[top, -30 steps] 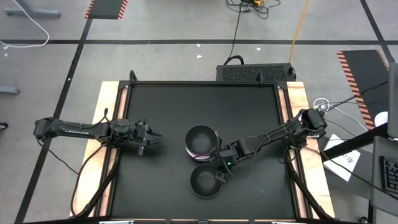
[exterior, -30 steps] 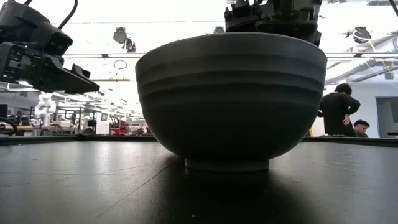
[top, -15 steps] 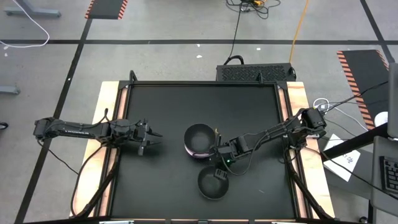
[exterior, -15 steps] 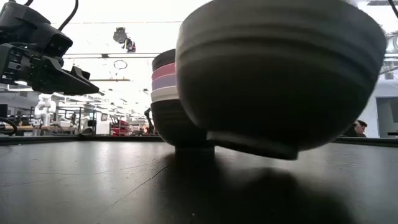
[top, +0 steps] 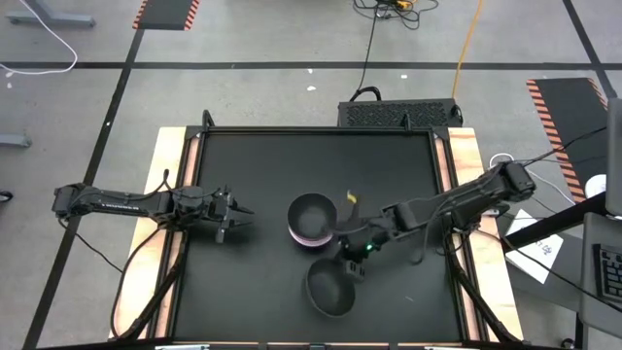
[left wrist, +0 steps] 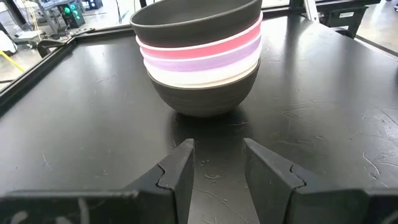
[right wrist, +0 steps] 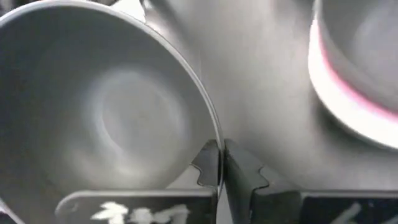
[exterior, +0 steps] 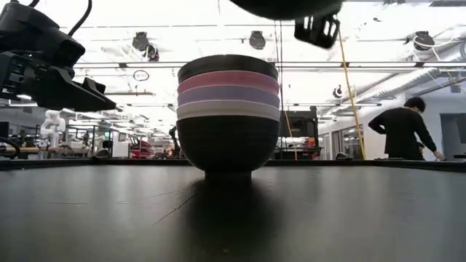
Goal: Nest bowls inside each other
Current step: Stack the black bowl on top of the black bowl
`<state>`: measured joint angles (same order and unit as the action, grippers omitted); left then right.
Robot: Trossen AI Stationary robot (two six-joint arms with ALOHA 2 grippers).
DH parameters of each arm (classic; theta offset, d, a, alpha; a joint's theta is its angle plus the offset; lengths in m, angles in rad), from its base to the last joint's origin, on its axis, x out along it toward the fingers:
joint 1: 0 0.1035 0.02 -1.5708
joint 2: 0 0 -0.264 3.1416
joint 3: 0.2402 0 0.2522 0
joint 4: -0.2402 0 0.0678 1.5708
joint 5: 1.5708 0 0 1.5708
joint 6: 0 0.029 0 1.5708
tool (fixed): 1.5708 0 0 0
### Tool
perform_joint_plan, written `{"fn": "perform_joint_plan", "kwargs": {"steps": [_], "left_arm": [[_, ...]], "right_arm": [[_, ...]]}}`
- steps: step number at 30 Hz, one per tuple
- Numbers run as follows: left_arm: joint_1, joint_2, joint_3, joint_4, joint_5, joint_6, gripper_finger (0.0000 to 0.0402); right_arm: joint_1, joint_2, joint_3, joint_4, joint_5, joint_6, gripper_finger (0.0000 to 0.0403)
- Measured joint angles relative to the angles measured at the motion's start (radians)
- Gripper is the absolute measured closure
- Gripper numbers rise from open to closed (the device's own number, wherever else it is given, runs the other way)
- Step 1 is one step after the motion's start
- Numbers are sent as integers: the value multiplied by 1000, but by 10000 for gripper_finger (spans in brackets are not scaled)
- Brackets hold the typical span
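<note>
A stack of five nested bowls (top: 311,222) stands on its foot on the black table: black at the bottom, then white, lavender, pink, and black on top (exterior: 228,116) (left wrist: 199,56). A sixth bowl, black (top: 330,290), is in my right gripper (top: 352,264), near and slightly right of the stack. Only its underside (exterior: 287,7) shows at the top of the low view. My left gripper (top: 238,216) is open and waits left of the stack, with its fingers level and pointing at it (left wrist: 214,168). My right gripper is shut on the loose black bowl's rim (right wrist: 216,155), at the part of the rim toward the stack (top: 348,270). One finger is inside the bowl and one outside, coming from above. The bowl is lifted clear of the table, mouth up, hanging below the fingers.
The black table (top: 253,292) has raised wooden side rails (top: 160,194). The stack's pink rim (right wrist: 354,93) shows beside the held bowl in the right wrist view. A person (exterior: 400,131) stands in the room beyond the table's far edge.
My right gripper has risen with the black bowl in its hold. A second ago the bowl stood on the table on its foot. Then it tipped and came off, and now it hangs high above the table. The stack and my left arm have kept still.
</note>
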<state>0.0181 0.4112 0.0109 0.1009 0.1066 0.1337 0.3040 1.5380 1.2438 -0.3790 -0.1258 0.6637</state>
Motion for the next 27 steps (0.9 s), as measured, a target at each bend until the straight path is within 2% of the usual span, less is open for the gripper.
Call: {"fn": "perform_joint_plan", "kwargs": {"steps": [8,16,25,27], "left_arm": [[0,0,0,6,0,-1,266],[0,0,0,6,-1,-1,266],[0,0,0,7,-1,0,266],[0,0,0,7,-1,1,266]], "right_arm": [[-92,-154,69,-97,105,-206,402],[-171,-238,188,-230,196,-449,402],[-336,-249,190,-317,230,-493,402],[-389,-242,192,-333,194,-485,402]]}}
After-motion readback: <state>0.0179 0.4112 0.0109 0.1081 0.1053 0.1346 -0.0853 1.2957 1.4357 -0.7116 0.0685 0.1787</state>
